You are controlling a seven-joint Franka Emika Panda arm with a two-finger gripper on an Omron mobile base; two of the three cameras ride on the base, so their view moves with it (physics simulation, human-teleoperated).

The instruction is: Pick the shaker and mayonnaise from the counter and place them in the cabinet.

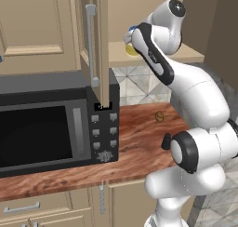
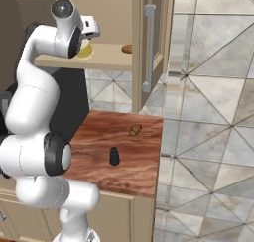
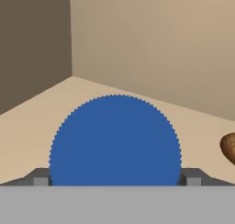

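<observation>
Reaching into the cabinet (image 2: 149, 18), the gripper (image 3: 116, 181) is spreading wide around the mayonnaise (image 3: 114, 140), which is sitting on the shelf; the shaker (image 2: 114, 156) is standing on the counter (image 2: 144, 171).

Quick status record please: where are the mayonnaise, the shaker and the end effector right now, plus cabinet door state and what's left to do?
mayonnaise: on the cabinet shelf, blue lid facing the hand camera
end effector: open, a finger on each side of the jar
shaker: upright on the counter, not yet picked
cabinet door: open
other items: brown lump on counter; another brown lump on shelf
remaining: move shaker to cabinet
</observation>
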